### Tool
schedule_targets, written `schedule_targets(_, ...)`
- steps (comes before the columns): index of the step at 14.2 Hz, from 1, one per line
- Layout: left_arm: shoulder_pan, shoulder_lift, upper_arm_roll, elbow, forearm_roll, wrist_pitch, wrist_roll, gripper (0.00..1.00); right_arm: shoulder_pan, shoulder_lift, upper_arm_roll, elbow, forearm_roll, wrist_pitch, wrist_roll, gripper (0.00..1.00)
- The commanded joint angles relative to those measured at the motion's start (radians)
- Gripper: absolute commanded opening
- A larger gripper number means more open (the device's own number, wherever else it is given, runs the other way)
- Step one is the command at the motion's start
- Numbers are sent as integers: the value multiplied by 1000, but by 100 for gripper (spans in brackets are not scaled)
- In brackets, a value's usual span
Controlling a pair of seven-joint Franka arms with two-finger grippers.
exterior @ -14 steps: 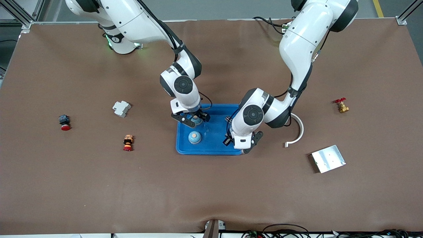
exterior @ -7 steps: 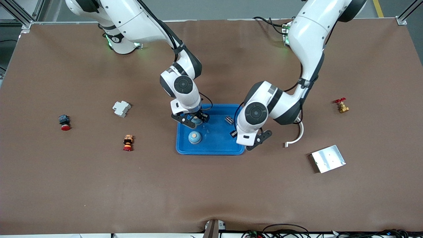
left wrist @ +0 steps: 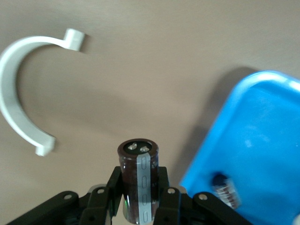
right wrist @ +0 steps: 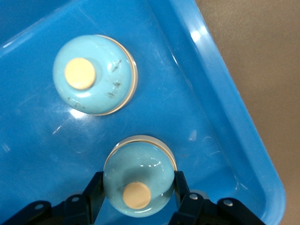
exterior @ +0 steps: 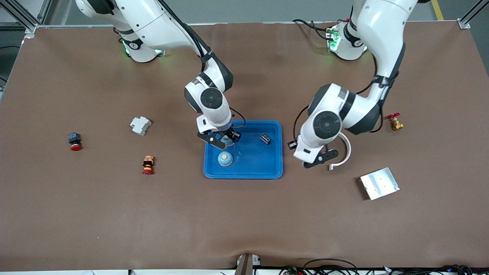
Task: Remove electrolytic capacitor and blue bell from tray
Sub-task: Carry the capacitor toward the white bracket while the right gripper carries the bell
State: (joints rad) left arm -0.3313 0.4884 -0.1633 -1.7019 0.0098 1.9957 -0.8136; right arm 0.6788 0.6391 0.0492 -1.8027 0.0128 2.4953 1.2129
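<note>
The right pincer (right wrist: pixel 138 199) grips a pale-blue domed bell (right wrist: pixel 138 183) inside the blue plastic tray (exterior: pixel 272 168). The left pincer (left wrist: pixel 139 211) clamps a dark cylindrical capacitor (left wrist: pixel 138 180) above the brown counter (exterior: pixel 244 221), beside the tray.

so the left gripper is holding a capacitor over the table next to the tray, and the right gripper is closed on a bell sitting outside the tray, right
Not quite. The bell that the right gripper is closed on sits inside the blue tray, beside a second bell; the right wrist view shows this. The rest holds: the left gripper holds a capacitor over the table next to the tray.
</note>
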Motion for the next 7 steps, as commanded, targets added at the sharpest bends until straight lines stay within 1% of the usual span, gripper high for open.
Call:
schedule_targets(1,84,-167,-9,-184,13,5,161,8,-5,-42,-3,9,-24,-62,2,0)
schedule_targets(4,185,-258,-9,-293,10,6,365,8,-47,-114,-3,8,-24,-185,-97,0)
schedule_targets(6,259,-289,-9,-330,10,6,495,8,-90,-180,-3,6,-24,-286,-191,0)
schedule_targets(7,296,-290,-9,-334,10,6,557,8,-106,-215,-3,-1,-24,-315,-234,0)
